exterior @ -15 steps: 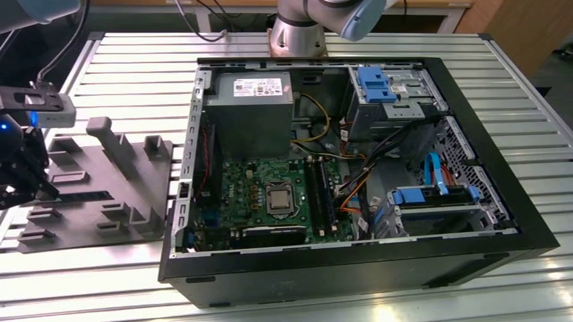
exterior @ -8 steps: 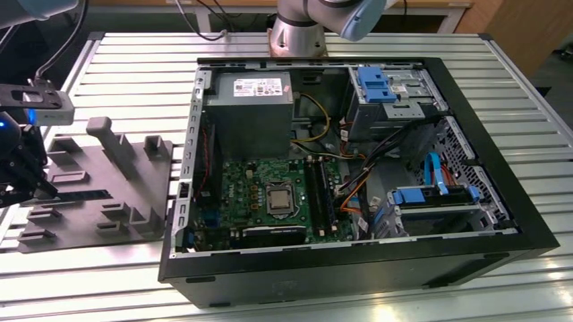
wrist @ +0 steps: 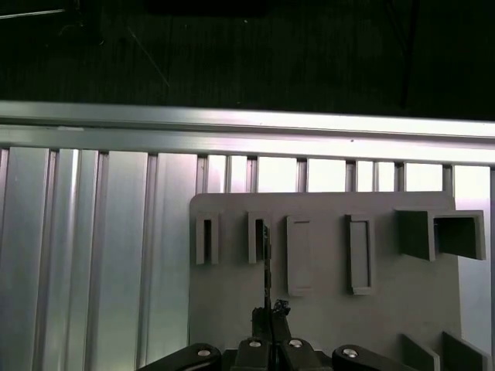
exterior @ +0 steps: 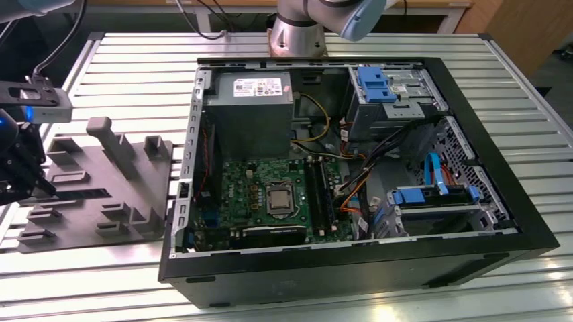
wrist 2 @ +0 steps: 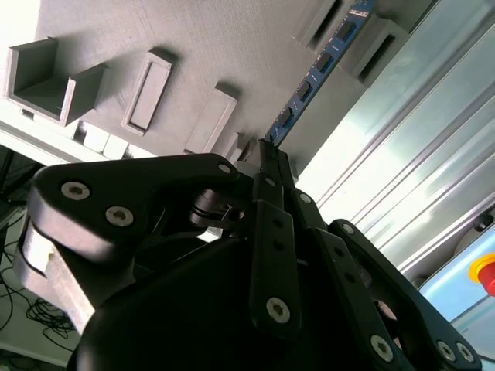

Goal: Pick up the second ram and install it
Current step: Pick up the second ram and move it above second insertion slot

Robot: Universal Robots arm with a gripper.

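Observation:
The second ram (wrist 2: 317,73) is a thin dark board with chips, held on edge just above the grey holder tray (wrist 2: 232,46). My gripper (wrist 2: 267,166) is shut on its near end, fingers pinching both faces. In the first wrist view the ram (wrist: 266,263) shows edge-on, running from the gripper (wrist: 271,315) towards a slot block of the tray (wrist: 232,309). In the exterior view the gripper (exterior: 37,186) is at the far left, over the tray (exterior: 134,201), with the ram (exterior: 80,194) a dark strip beside it.
An open computer case (exterior: 358,268) lies to the exterior view's right of the tray. Its motherboard (exterior: 259,194) has long black slot rails (exterior: 319,194), with cables (exterior: 358,188) and drive cages (exterior: 430,201) close by. Everything rests on a ribbed aluminium table (exterior: 134,80).

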